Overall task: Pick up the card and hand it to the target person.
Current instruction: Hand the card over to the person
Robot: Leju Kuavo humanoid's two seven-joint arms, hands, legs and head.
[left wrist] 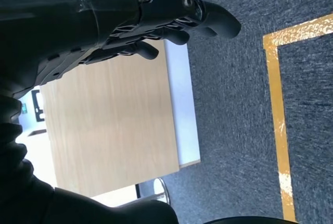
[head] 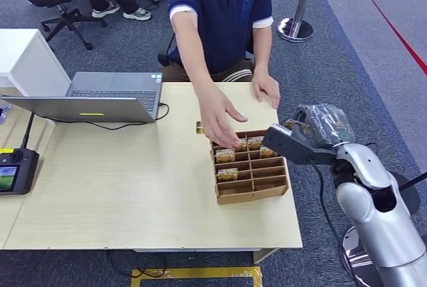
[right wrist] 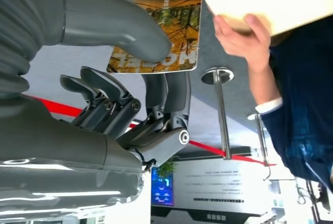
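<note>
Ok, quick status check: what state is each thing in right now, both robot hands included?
Right robot hand: holds the card between thumb and fingers.
Card: lifted clear of the tray, not handed over.
Left robot hand: holds nothing, fingers extended.
Cardboard tray: on the table, several cards in its slots.
Person's hand: reaching over the tray.
Laptop: open on the table.
</note>
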